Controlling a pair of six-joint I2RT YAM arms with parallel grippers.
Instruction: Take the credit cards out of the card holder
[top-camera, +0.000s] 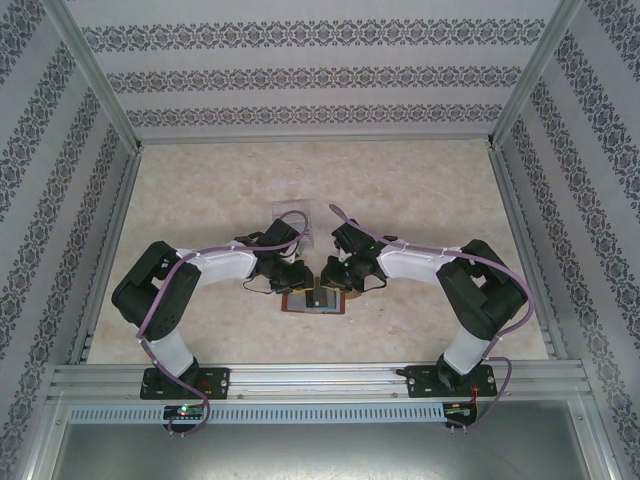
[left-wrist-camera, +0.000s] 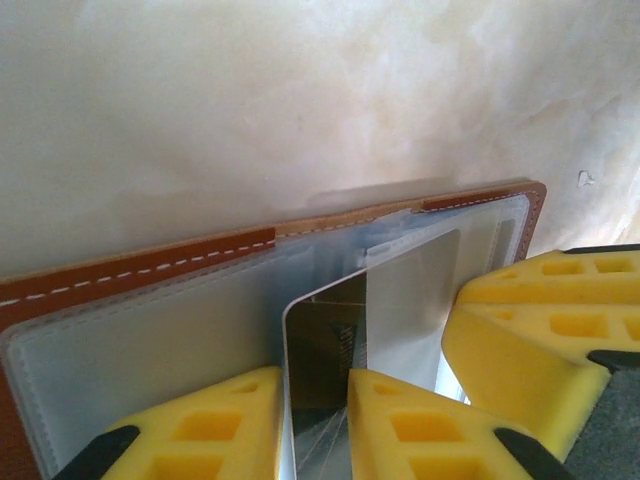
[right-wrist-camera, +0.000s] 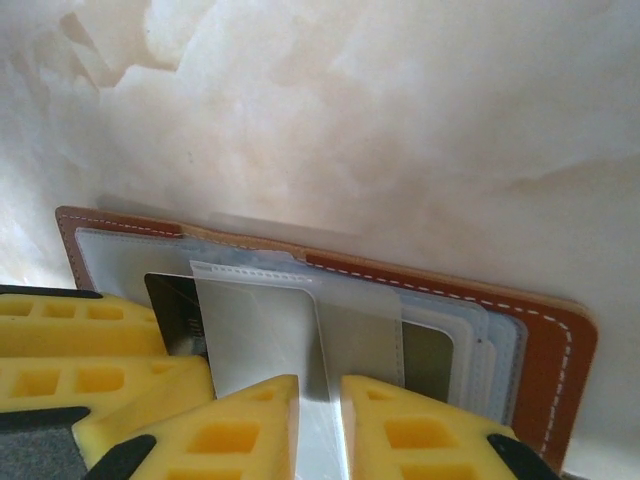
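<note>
Left fingers drawn narrow, straddling tilted credit card raised from card holder; firm pinch cannot be told. Right fingers, likewise near closed, bracket clear sleeve; hold unclear. Both sets meet over open card holder, flat on counter midway between arms, further cards tucked in slots. Step in hand, by judgement: first card extraction. Next move calls for sure pinch on card, right side pinning holder, straight pull clear of slot.
</note>
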